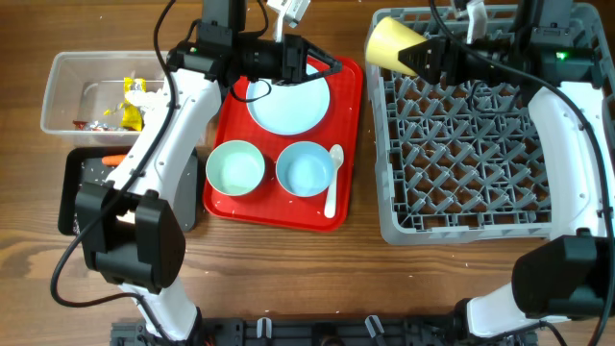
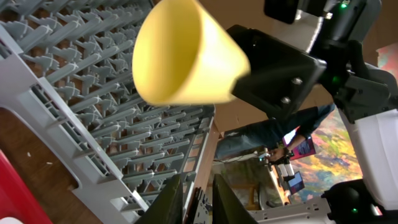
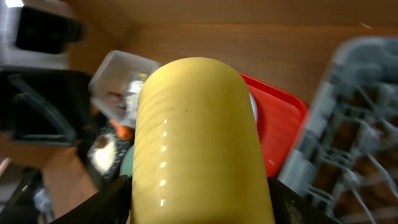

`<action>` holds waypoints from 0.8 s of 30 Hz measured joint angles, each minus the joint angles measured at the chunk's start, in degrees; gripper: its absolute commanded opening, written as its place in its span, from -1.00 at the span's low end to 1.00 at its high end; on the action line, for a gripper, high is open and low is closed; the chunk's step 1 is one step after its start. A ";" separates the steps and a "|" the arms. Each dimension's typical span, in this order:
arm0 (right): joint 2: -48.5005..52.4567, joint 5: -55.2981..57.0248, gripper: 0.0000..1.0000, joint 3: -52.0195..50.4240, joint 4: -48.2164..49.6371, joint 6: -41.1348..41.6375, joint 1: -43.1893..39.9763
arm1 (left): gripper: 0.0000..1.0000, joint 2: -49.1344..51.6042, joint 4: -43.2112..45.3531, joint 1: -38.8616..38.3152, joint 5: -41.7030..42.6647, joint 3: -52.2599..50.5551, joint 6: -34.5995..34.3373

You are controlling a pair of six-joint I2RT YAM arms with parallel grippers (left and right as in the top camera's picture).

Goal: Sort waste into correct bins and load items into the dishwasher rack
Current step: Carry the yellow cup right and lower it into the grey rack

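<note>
1. Overhead, we see the grey dishwasher rack (image 1: pixel 471 154) on the table's right side.
2. The red tray (image 1: pixel 274 210) lies just left of it, carrying the dishes.
3. The clear tub (image 1: pixel 67 72) sits far left with yellow wrappers (image 1: pixel 132 108) inside. The black tray (image 1: pixel 77 197) lies in front of it, partly under the left arm.
4. On the red tray we find the blue plate (image 1: pixel 288 104) at the back, with the left bowl (image 1: pixel 235 167) and the right bowl (image 1: pixel 306 169) in front.
5. The right gripper (image 1: pixel 418 55) clamps the yellow cup (image 1: pixel 392 42), tipped sideways above the rack's rear left corner, mouth facing left.
6. The left gripper (image 1: pixel 332 65) hovers over the red tray's back edge, jaws narrowly apart and empty.
7. The white spoon (image 1: pixel 332 183) lies beside the right bowl.
</note>
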 measured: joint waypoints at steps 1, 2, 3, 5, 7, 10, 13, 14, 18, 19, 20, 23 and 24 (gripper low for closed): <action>-0.11 2.23 -0.18 0.11 -0.57 0.98 0.00 | -0.67 0.00 -0.02 0.02 -0.13 0.00 0.00; -0.24 4.24 -0.18 0.35 -1.31 1.84 0.00 | -0.68 0.00 -0.02 0.02 -0.24 0.00 0.00; -0.33 5.77 -0.18 0.81 -2.29 2.34 0.00 | -0.68 0.00 -0.02 0.02 -0.42 0.00 0.00; -0.55 9.25 -0.17 2.73 -4.87 3.34 -0.02 | -0.69 0.00 -0.04 0.09 -0.52 0.00 0.00; -0.90 12.55 -0.17 5.01 -7.69 3.74 -0.02 | -0.70 0.00 -0.44 0.17 -1.03 0.00 0.00; -1.49 17.29 -0.18 8.41 -11.43 4.33 -0.02 | -0.75 0.00 -3.04 0.28 -2.82 0.00 -0.02; -2.10 21.57 -0.18 10.95 -14.71 4.52 -0.04 | -0.83 0.00 -6.84 0.28 -5.90 0.00 -0.02; -2.19 22.43 -0.18 11.32 -15.30 4.63 -0.04 | -0.85 0.00 -8.11 0.28 -7.23 0.00 -0.04; -2.36 27.67 -0.18 12.74 -20.44 5.18 -0.02 | -0.90 0.00 -12.68 0.28 -13.94 0.00 0.02; -2.36 28.37 -0.19 12.81 -21.31 5.38 -0.02 | -0.90 0.00 -13.35 0.28 -14.99 0.00 0.02; -2.36 29.29 -0.19 13.00 -22.82 5.44 -0.02 | -0.90 0.00 -13.88 0.28 -16.02 0.00 0.00; -2.36 31.21 -0.20 13.68 -26.97 6.03 -0.02 | -0.91 0.00 -15.13 0.28 -19.47 0.00 0.00; -2.36 31.56 -0.21 13.86 -28.02 6.27 -0.04 | -0.92 0.00 -15.26 0.28 -20.15 0.00 0.00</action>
